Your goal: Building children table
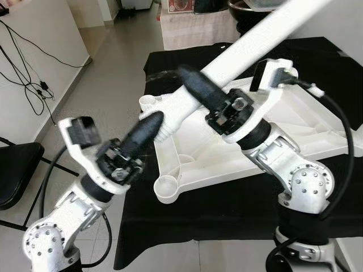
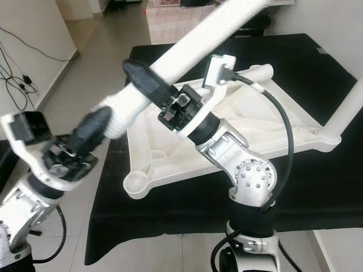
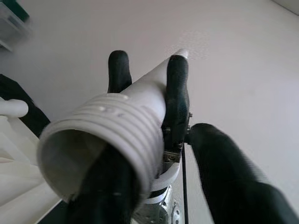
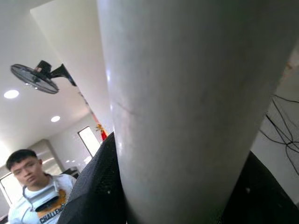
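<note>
While the white table leg [image 1: 249,42] slants above the upturned white tabletop [image 1: 238,153], the right gripper [image 1: 198,88] is clamped around it near the threaded end. Just past its threaded end, the left gripper [image 1: 142,131] hovers; its fingers are parted. Beneath the tabletop lies a black cloth [image 1: 334,73].

Lying upside down on the cloth-covered table [image 1: 170,238]: tabletop [image 1: 295,127]. Slanting above it, threaded end toward the robot's left: table leg [image 1: 266,37], sitting between right gripper [image 1: 195,85] fingers, left gripper [image 1: 148,126] meeting the threaded end. Standing further left, on the floor: chair [image 1: 17,170].
</note>
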Robot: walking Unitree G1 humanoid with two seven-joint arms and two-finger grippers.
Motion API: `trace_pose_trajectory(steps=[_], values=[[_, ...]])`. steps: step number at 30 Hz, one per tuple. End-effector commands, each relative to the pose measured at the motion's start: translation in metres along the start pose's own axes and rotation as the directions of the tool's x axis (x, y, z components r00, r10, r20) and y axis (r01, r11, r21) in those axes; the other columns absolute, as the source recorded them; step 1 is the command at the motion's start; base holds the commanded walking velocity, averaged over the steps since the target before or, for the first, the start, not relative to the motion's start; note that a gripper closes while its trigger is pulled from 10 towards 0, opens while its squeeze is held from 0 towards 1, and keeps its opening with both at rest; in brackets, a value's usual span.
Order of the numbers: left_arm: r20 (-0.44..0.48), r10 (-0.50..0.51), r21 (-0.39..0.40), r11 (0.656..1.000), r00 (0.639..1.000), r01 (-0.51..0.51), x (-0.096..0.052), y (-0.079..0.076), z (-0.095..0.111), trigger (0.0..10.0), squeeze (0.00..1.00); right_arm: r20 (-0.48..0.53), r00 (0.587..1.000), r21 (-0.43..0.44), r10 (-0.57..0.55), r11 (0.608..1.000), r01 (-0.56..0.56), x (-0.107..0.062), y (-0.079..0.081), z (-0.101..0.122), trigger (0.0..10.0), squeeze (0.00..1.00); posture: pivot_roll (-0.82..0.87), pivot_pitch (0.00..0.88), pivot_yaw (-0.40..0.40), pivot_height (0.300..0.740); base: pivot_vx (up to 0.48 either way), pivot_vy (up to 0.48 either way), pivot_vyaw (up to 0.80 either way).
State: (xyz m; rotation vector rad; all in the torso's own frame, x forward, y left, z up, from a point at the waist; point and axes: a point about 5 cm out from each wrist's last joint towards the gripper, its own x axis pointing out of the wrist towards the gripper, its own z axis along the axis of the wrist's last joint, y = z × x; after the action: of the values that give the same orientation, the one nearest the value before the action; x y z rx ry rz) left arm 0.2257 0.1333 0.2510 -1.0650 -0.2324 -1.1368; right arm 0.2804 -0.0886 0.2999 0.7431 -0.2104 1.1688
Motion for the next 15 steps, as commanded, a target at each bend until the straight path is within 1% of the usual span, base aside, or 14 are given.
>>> trace_pose_trajectory(steps=[1,2,3,4,5,7,8,10,11,12,13,14,15], values=[[-0.022,0.003,0.000,1.000,1.000,-0.003,0.000,0.000,-0.001,10.0,1.00,0.012,0.999,-0.030,-0.033,0.999,0.034,0.005,-0.003,0.002,0.0,0.00,-0.08,0.128,0.049,0.740,0.000,0.000,0.00],[-0.022,0.005,0.003,1.000,1.000,-0.005,-0.002,-0.001,0.000,10.0,1.00,0.027,0.998,-0.044,-0.057,0.997,0.058,0.005,-0.006,0.005,0.0,0.00,-0.08,0.128,0.050,0.740,0.000,0.000,0.00],[-0.042,0.003,0.015,1.000,0.999,-0.002,-0.006,-0.003,0.000,10.0,1.00,0.064,0.993,-0.052,-0.102,0.993,0.105,0.004,-0.012,0.011,0.0,0.00,-0.08,0.129,0.049,0.740,0.000,0.000,0.00],[-0.042,0.003,0.015,1.000,0.999,-0.002,-0.006,-0.003,0.000,10.0,1.00,0.064,0.993,-0.052,-0.102,0.993,0.105,0.004,-0.012,0.011,0.0,0.00,-0.08,0.129,0.049,0.740,0.000,0.000,0.00],[-0.063,0.004,0.024,1.000,0.998,-0.003,-0.010,-0.005,0.000,10.0,1.00,0.103,0.985,-0.051,-0.140,0.988,0.146,0.003,-0.017,0.018,0.0,0.00,-0.07,0.131,0.047,0.740,0.000,0.000,0.00],[-0.089,0.049,0.054,0.998,0.995,-0.044,-0.022,-0.006,0.000,10.0,1.00,0.177,0.963,-0.040,-0.202,0.976,0.212,0.000,-0.027,0.032,0.0,0.00,-0.07,0.131,0.048,0.740,0.000,0.000,0.00],[-0.093,0.069,0.065,0.996,0.993,-0.063,-0.025,-0.005,0.001,10.0,1.00,0.194,0.957,-0.037,-0.214,0.974,0.225,-0.001,-0.028,0.035,0.0,0.00,-0.07,0.131,0.048,0.740,0.000,0.000,0.00],[-0.118,0.124,0.087,0.990,0.985,-0.115,-0.037,-0.003,0.000,10.0,1.00,0.249,0.934,-0.042,-0.254,0.961,0.272,-0.004,-0.034,0.045,0.0,0.00,-0.07,0.133,0.048,0.740,0.000,0.000,0.00],[-0.118,0.124,0.087,0.990,0.985,-0.115,-0.037,-0.003,0.000,10.0,1.00,0.249,0.934,-0.042,-0.254,0.961,0.272,-0.004,-0.034,0.045,0.0,0.00,-0.07,0.133,0.048,0.740,0.000,0.000,0.00],[-0.125,0.149,0.095,0.986,0.981,-0.138,-0.042,-0.002,-0.001,10.0,1.00,0.269,0.925,-0.045,-0.269,0.956,0.291,-0.005,-0.036,0.049,0.0,0.00,-0.07,0.133,0.048,0.740,0.000,0.000,0.00],[-0.125,0.149,0.095,0.986,0.981,-0.138,-0.042,-0.002,-0.001,10.0,1.00,0.269,0.925,-0.045,-0.269,0.956,0.291,-0.005,-0.036,0.049,0.0,0.00,-0.07,0.133,0.048,0.740,0.000,0.000,0.00],[-0.125,0.198,0.113,0.976,0.972,-0.184,-0.048,0.001,-0.001,10.0,1.00,0.284,0.915,-0.052,-0.286,0.948,0.313,-0.007,-0.038,0.053,0.0,0.00,-0.07,0.134,0.048,0.740,0.000,0.000,0.00],[-0.125,0.198,0.113,0.976,0.972,-0.184,-0.048,0.001,-0.001,10.0,1.00,0.284,0.915,-0.052,-0.286,0.948,0.313,-0.007,-0.038,0.053,0.0,0.00,-0.07,0.134,0.048,0.740,0.000,0.000,0.00]])
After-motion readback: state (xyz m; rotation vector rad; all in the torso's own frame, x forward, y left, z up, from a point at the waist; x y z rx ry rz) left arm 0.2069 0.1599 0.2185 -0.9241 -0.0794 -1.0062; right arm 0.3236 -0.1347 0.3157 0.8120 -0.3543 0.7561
